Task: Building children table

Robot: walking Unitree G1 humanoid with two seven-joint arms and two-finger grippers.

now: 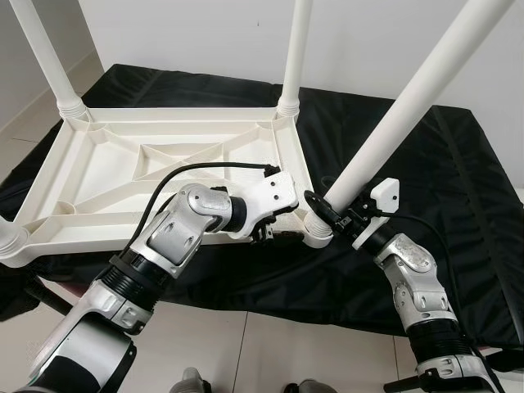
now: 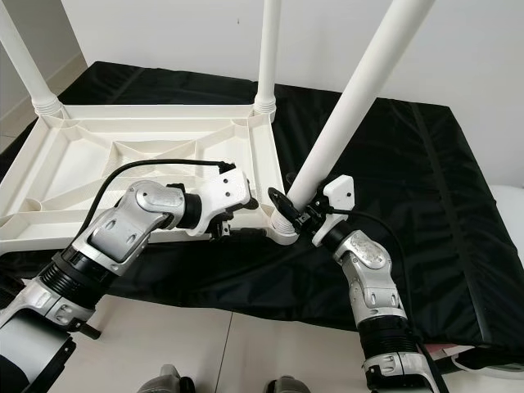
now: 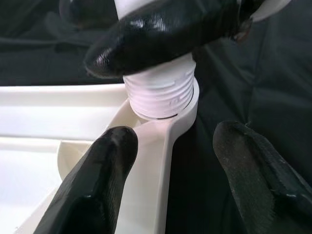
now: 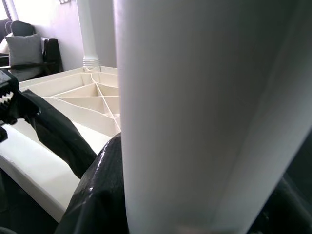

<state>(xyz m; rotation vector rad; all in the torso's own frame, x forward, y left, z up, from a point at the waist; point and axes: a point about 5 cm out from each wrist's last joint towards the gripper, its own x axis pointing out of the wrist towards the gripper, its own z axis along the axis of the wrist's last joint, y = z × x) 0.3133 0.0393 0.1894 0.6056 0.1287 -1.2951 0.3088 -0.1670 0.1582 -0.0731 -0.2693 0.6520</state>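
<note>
A white plastic tabletop (image 1: 123, 176) lies upside down on a black cloth, ribs facing up. Three white legs stand in its corners. A fourth leg (image 1: 409, 102) leans up to the right, its threaded end (image 3: 158, 95) sitting in the near right corner socket (image 1: 318, 235). My right gripper (image 1: 334, 211) is shut on this leg just above the thread. My left gripper (image 1: 274, 235) is open, its fingers (image 3: 97, 185) straddling the tabletop's rim beside that socket.
The black cloth (image 1: 442, 205) covers a low surface and hangs over its near edge down to the tiled floor (image 1: 270, 352). A white wall rises behind. A dark sofa with a grey cushion (image 4: 24, 48) stands far back in the right wrist view.
</note>
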